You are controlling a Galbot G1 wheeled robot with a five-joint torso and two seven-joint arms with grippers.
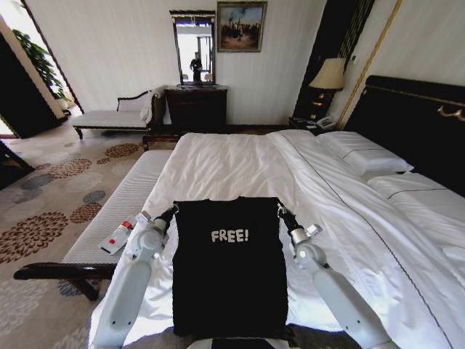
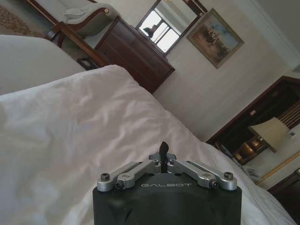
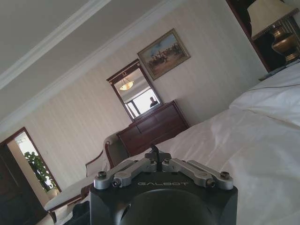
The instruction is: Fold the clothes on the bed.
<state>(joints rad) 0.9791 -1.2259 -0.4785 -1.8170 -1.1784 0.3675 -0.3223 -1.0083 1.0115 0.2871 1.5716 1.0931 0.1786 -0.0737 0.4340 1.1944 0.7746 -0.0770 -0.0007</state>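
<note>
The black T-shirt (image 1: 229,269) you see in the lower centre of the head view is held up by both grippers above the white duvet (image 1: 232,163) of the bed, near its foot edge. It looks like a tall narrow rectangle, with no sleeves showing at the sides, and the white "FREE!" lettering (image 1: 229,235) faces you. Its lower hem shows just above the bottom of the frame.

The left gripper (image 1: 172,211) sits at the shirt's upper left corner, the right gripper (image 1: 280,211) at the upper right corner. In both wrist views the fingertips stand pressed together, closed. Cloth is pinched between them.
</note>
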